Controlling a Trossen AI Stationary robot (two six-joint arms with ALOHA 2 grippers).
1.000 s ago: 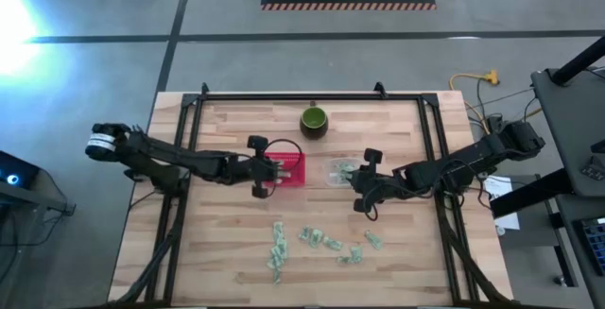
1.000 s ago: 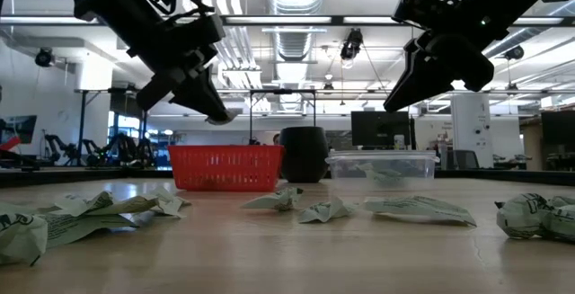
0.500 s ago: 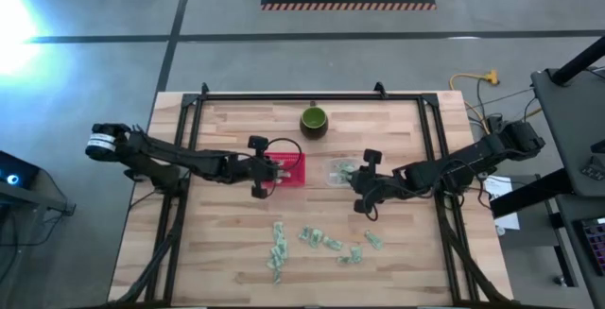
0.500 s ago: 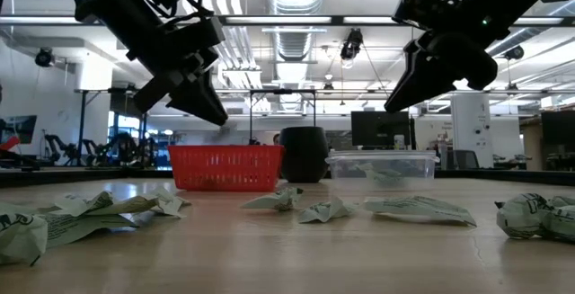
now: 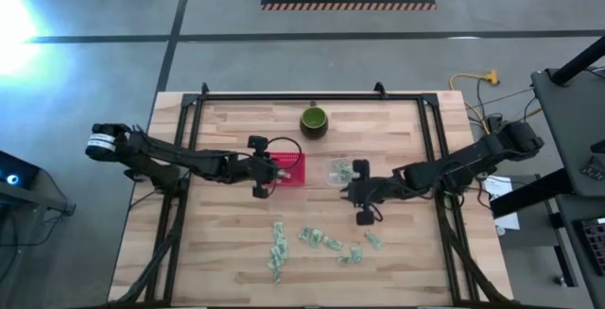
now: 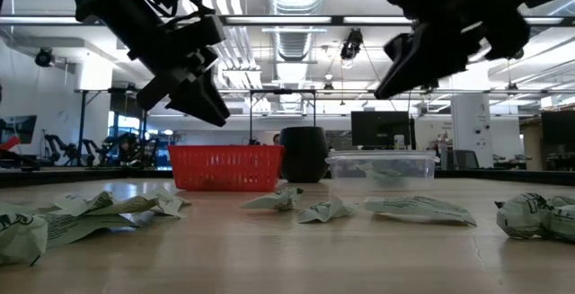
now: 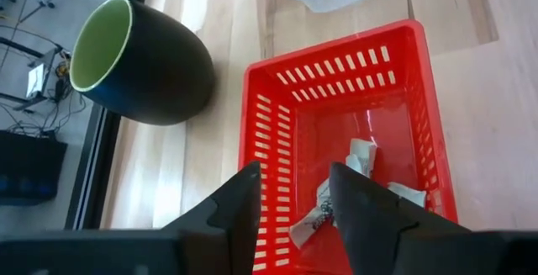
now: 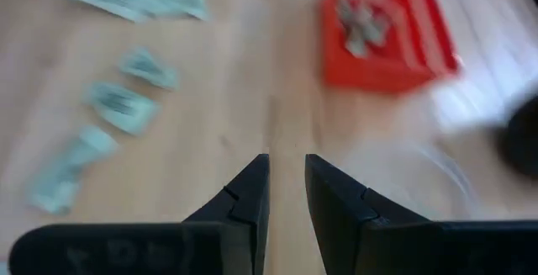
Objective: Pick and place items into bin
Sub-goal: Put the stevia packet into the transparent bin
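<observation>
Left tool (image 7: 292, 193) open above red basket (image 7: 340, 81); right tool (image 8: 286, 187) slightly parted, empty. Below: light, crinkly wrapped pieces (image 5: 321, 241), likely best pinched mid-body.

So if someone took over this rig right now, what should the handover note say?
Left gripper: open and empty above the red basket.
Right gripper: narrow gap between the fingers, nothing in it, raised over the table near the clear container.
Done: a few wrapped pieces lie in the basket; the clear container also holds some.
Left: a scatter of wrapped pieces on the near part of the table, in front of both bins.
The dark green cup stands behind the basket; leave it.
</observation>
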